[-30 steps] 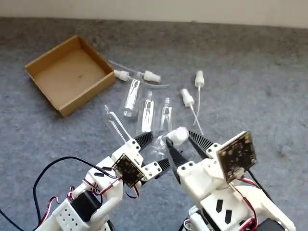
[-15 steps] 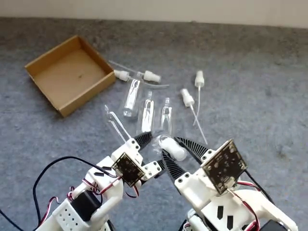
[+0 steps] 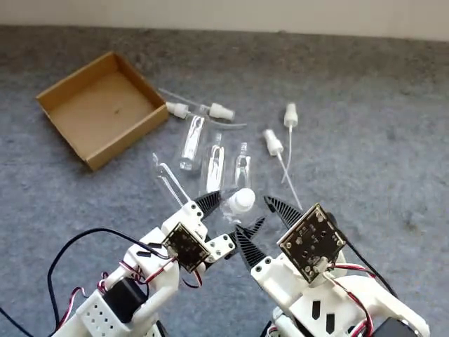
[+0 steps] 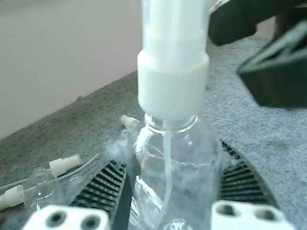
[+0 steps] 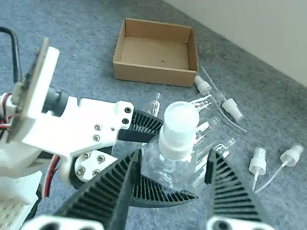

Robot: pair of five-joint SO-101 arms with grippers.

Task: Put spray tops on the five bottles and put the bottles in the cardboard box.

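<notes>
The bottle (image 4: 177,163), its spray top (image 4: 172,81) on the neck, is held roughly upright in the air above the desk (image 3: 365,140). The left gripper (image 4: 172,189) has its fingers (image 4: 103,189) clamped on the bottle's body. The right gripper (image 5: 173,158) sits just beside it, fingers (image 5: 110,187) spread wide either side of the top and apart from it. The cardboard box (image 3: 126,140) lies well away toward the far left corner, on the left gripper's side. Provided the top is seated, the carry looks like the left gripper's job.

Clear bottle (image 5: 168,163) with white spray top (image 5: 178,125)
</notes>
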